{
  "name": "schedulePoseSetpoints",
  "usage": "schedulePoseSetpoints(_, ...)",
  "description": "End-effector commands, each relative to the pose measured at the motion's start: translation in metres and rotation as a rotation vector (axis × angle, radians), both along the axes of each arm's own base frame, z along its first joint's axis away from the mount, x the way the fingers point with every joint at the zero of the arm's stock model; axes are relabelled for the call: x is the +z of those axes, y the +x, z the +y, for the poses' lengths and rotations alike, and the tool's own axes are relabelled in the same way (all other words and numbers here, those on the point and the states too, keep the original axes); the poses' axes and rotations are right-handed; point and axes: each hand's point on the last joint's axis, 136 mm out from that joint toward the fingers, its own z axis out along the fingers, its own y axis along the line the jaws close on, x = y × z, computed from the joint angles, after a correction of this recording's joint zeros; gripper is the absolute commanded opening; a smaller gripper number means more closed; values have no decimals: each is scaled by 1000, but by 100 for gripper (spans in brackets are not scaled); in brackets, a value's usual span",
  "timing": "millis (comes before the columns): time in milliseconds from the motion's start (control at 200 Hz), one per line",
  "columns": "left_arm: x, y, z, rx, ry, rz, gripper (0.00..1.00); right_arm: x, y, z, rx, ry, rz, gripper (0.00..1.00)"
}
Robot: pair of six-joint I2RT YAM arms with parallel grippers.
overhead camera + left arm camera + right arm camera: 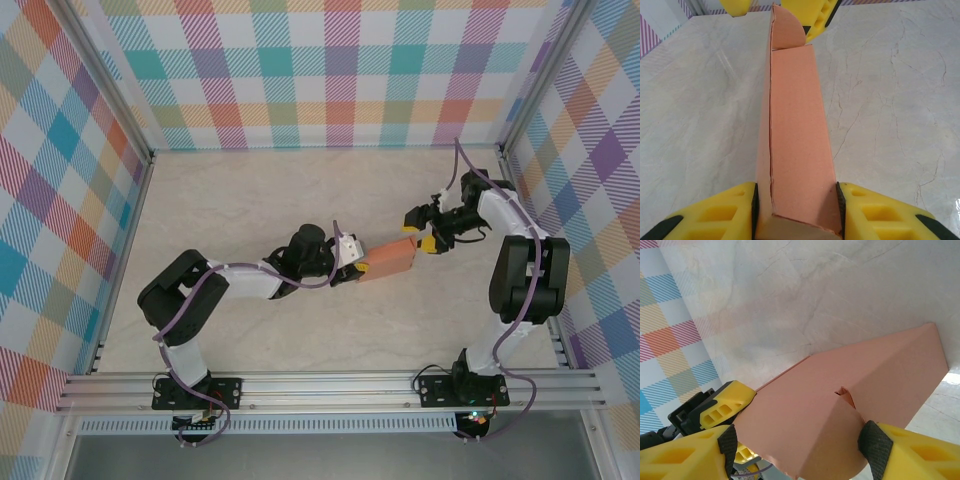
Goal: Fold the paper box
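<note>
Top external: the paper box [388, 261] is sitting mid-table [250, 190], a salmon-orange folded shape running diagonally between the two arms. The left gripper [360, 268] is pinching its near-left end. The right gripper [420, 230] is straddling the far-right end with its jaws spread.

Left wrist: the left gripper [797, 220] is clamping the paper box [795, 125], with both yellow fingers [715, 215] pressing flat against its side walls. The box is stretching away from the camera as a narrow upright tube above the marbled table [900, 100], and a rounded flap is standing up at its far end. The right gripper [777, 10] is sitting around that end; one finger is staying clear of the box and the other is just beside the flap.

Right wrist: the right gripper [797, 452] is standing wide, with the paper box [840, 405] lying between its fingers [910, 450]. One dark pad is touching the rounded end flap. The table [790, 300] is lying beyond.
</note>
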Motion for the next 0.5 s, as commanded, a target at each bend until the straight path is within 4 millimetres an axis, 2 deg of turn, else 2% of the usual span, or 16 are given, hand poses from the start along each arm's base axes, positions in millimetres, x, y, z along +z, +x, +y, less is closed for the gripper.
schedulePoseSetpoints(0,-55,-19,9,-24,151,129,32,19,-12,21,30,133,36,70)
schedulePoseSetpoints(190,-55,-18,8,-29,157,123,32,28,-11,17,41,89,25,67)
schedulePoseSetpoints(410,-55,-18,7,-33,158,124,32,26,-11,13,43,51,31,63)
schedulePoseSetpoints(495,-55,-18,7,-34,158,125,32,19,-12,10,46,20,44,63)
